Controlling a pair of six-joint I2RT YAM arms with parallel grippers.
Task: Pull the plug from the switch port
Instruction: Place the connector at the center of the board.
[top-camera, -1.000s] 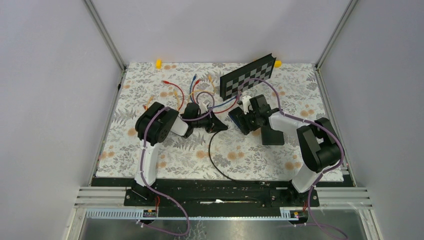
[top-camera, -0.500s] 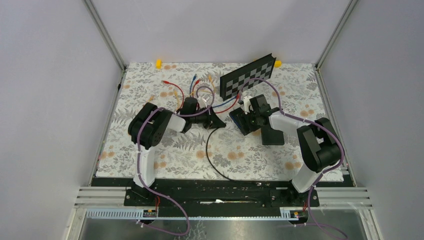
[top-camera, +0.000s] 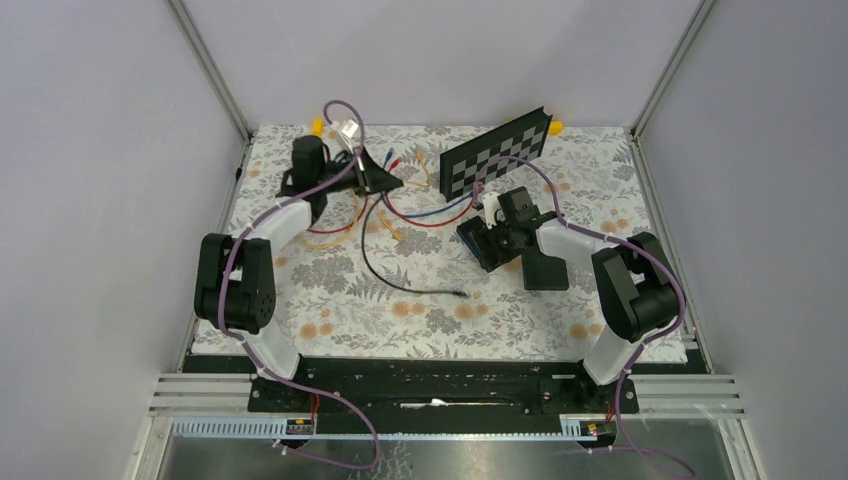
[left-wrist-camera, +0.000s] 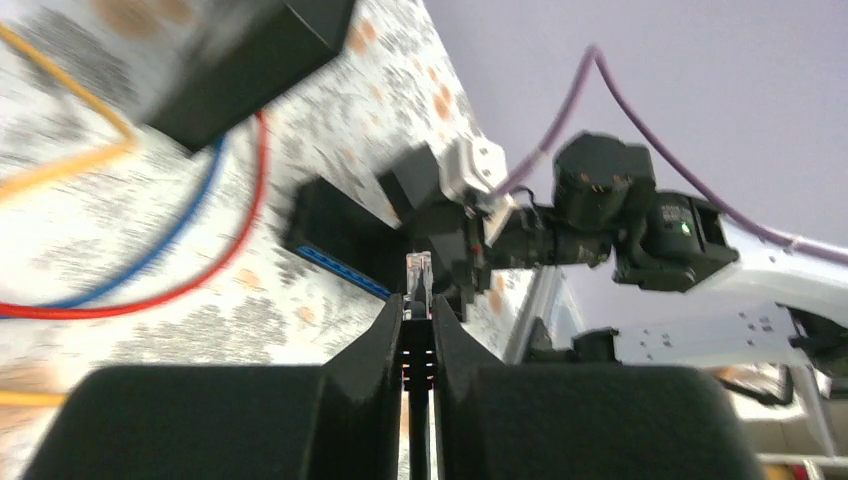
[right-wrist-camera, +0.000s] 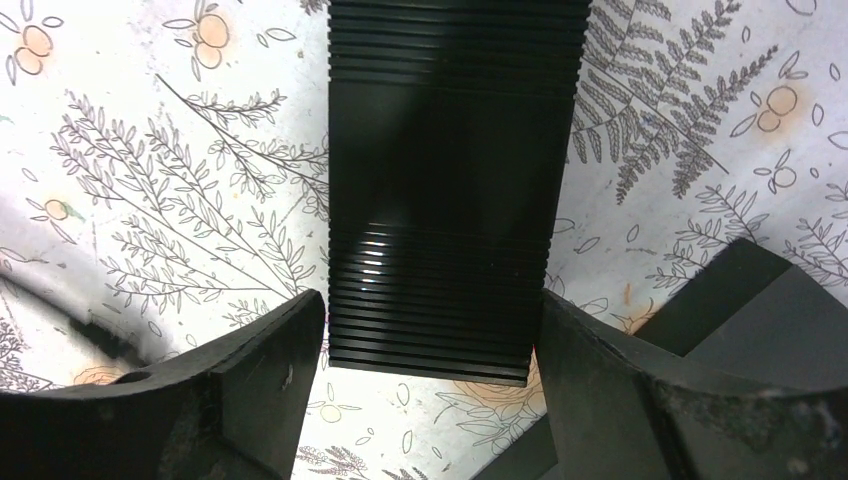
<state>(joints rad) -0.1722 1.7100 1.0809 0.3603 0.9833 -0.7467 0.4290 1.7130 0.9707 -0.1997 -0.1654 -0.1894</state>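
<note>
The switch (top-camera: 487, 243) is a black ribbed box right of the mat's centre, and it fills the right wrist view (right-wrist-camera: 445, 200). My right gripper (top-camera: 497, 230) is open, with its fingers at the switch's two sides (right-wrist-camera: 430, 340). My left gripper (top-camera: 390, 182) is at the far left of the mat, well apart from the switch, which is seen small in the left wrist view (left-wrist-camera: 345, 228). It is shut (left-wrist-camera: 418, 305) on a clear plug (left-wrist-camera: 418, 272) with a black boot. The plug's black cable (top-camera: 375, 262) trails down to the mat's centre.
A black-and-white checkerboard panel (top-camera: 497, 152) leans at the far right. Red, blue and orange cables (top-camera: 425, 217) lie between the two grippers. A black block (top-camera: 545, 270) sits by the right arm. Two yellow pieces (top-camera: 317, 127) sit at the far edge.
My left arm has swung back and left, away from the switch, taking the plug and black cable with it. The cable's far end has slid onto the mat. The right gripper has held still.
</note>
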